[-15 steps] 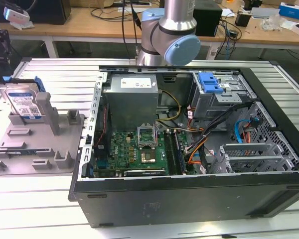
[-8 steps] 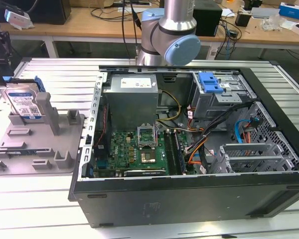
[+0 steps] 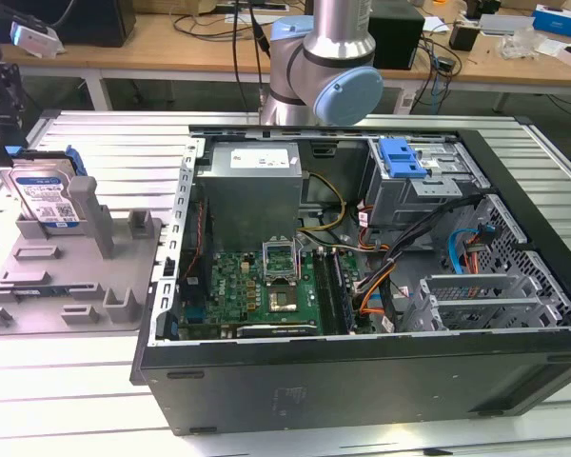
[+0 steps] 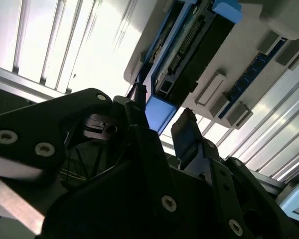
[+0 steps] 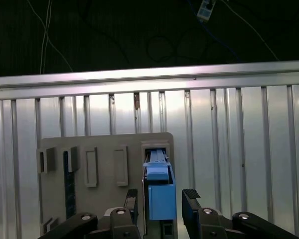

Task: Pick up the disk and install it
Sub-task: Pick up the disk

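The disk stands on edge in a slot of the grey holder at the exterior view's left, its silver face with a white-and-blue label and a blue carrier bracket around it. My gripper hangs just over its upper end. In both wrist views the blue bracket end lies between my two dark fingers. The gripper is open: one finger sits close to the bracket and a gap shows at the other.
An open computer case lies at the middle and the exterior view's right, with a grey power-supply box, a motherboard and a drive bay with a blue latch. The arm's body rises behind it. The table is ribbed aluminium.
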You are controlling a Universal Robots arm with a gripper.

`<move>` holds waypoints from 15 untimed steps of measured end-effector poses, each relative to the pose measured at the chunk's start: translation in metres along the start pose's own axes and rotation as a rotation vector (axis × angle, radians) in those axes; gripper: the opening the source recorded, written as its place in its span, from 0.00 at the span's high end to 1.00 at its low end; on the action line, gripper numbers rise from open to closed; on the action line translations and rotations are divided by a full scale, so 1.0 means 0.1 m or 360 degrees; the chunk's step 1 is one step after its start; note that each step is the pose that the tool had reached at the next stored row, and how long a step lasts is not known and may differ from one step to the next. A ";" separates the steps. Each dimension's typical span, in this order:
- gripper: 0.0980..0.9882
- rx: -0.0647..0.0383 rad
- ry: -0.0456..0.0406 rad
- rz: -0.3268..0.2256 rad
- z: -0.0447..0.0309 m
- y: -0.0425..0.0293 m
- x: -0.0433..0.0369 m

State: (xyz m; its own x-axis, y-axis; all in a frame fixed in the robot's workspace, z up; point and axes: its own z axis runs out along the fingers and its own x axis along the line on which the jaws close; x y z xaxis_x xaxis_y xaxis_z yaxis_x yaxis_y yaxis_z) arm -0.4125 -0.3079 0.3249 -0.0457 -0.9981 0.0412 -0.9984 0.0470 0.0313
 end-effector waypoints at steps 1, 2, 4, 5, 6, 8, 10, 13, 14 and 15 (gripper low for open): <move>0.57 0.0000 0.0000 0.0000 0.007 0.000 0.000; 0.57 0.0000 0.0000 0.0000 0.013 0.000 0.000; 0.57 0.0000 0.0000 0.0000 0.023 -0.001 0.000; 0.57 0.0000 0.0000 0.0000 0.029 -0.001 0.000; 0.57 0.0000 0.0000 0.0000 0.034 -0.001 -0.001; 0.57 0.0000 0.0000 -0.0001 0.047 -0.002 -0.001; 0.57 0.0000 0.0000 -0.0001 0.059 -0.002 -0.002; 0.57 0.0000 0.0000 -0.0002 0.088 -0.003 -0.003; 0.57 0.0000 0.0000 -0.0002 0.093 -0.003 -0.003; 0.57 0.0000 0.0000 -0.0002 0.101 -0.003 -0.003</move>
State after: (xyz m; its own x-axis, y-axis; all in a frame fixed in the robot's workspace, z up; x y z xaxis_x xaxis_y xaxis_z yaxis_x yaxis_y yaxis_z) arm -0.4125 -0.3080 0.3148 -0.0442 -0.9982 0.0411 -0.9985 0.0455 0.0312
